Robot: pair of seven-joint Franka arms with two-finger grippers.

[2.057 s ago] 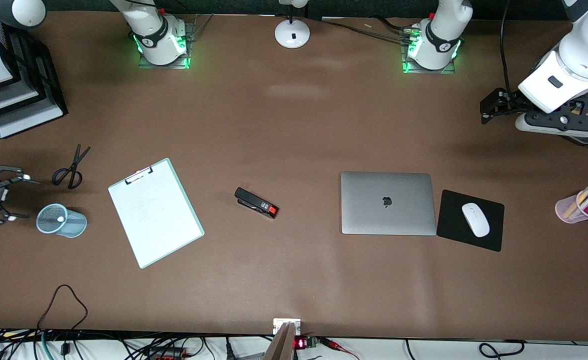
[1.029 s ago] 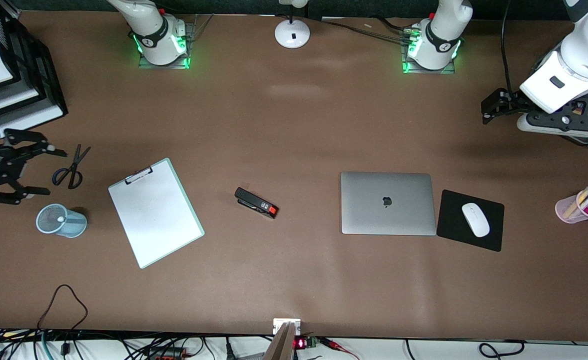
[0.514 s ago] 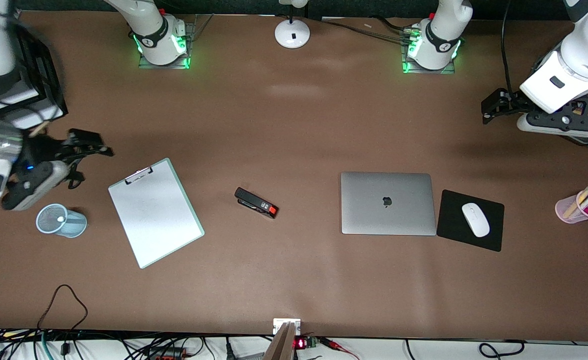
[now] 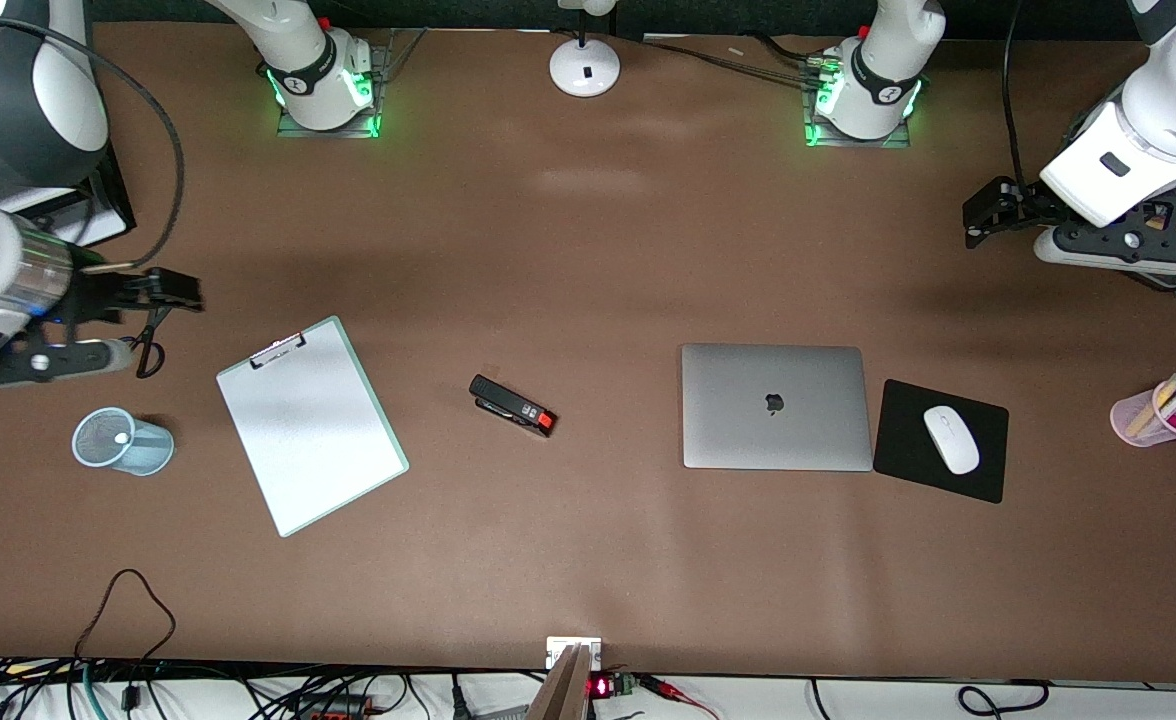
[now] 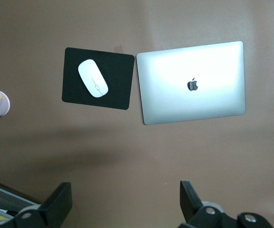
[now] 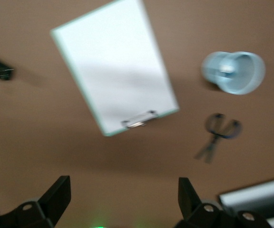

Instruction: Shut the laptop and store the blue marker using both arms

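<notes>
Closed laptop (image 4: 775, 406) lies flat on the brown table (image 4: 598, 260).

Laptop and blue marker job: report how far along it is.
Done: the laptop lies shut, lid down, beside the mouse pad. No blue marker shows loose on the table; something whitish sits in the blue mesh cup, unidentifiable. In hand: nothing; the left gripper and right gripper are open, empty. Nothing visibly left.

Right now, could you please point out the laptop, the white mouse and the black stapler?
laptop (image 4: 776, 406): front view, middle of the closed lid.
white mouse (image 4: 950, 438): front view, middle of its top.
black stapler (image 4: 511, 405): front view, middle of its body.
</notes>
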